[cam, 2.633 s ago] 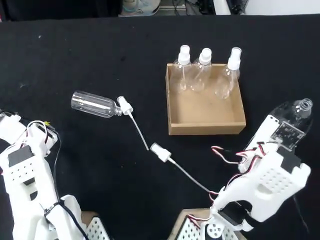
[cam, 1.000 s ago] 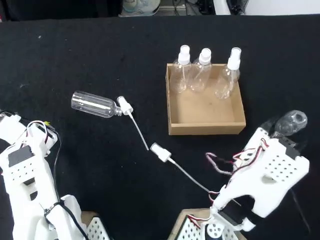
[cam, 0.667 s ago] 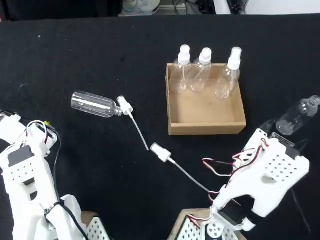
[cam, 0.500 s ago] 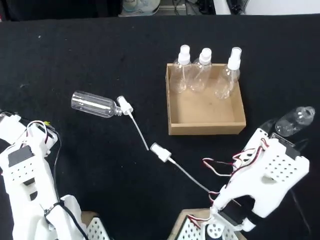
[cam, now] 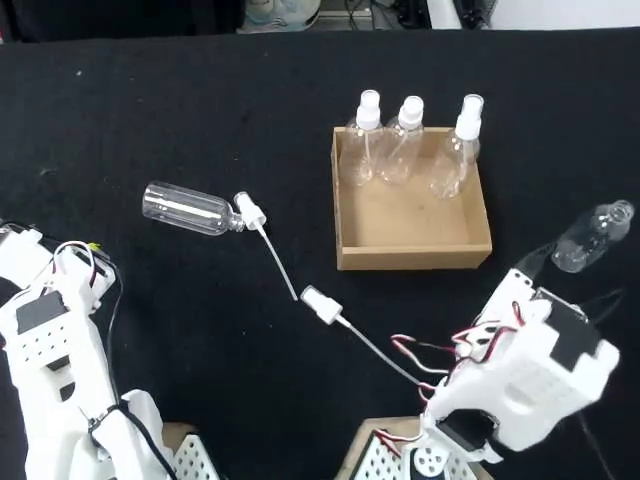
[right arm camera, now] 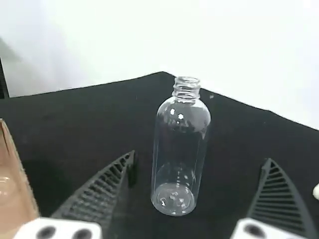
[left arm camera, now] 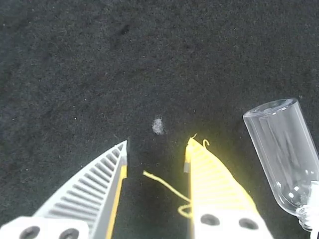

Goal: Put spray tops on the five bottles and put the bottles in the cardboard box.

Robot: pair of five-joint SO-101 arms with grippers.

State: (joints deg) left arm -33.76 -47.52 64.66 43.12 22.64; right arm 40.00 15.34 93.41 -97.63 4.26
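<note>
Release! The right gripper (right arm camera: 199,158) has drawn back, jaws spread wide and empty, leaving the clear, uncapped plastic bottle (cam: 592,238) upright near the black table's (cam: 150,110) right edge, just right of the brown cardboard box (cam: 412,258). It now awaits a white spray top (cam: 320,303). The left gripper (left arm camera: 157,145) hangs open.

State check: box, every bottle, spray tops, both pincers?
Brown cardboard box: open, holds three bottles.
Three clear plastic bottles: capped, upright in box.
Left clear bottle: lying, uncapped.
Right clear bottle: upright, uncapped, ungripped.
Two white spray tops: loose on black table.
Left pincer: open, empty.
Right pincer: open, empty.
</note>
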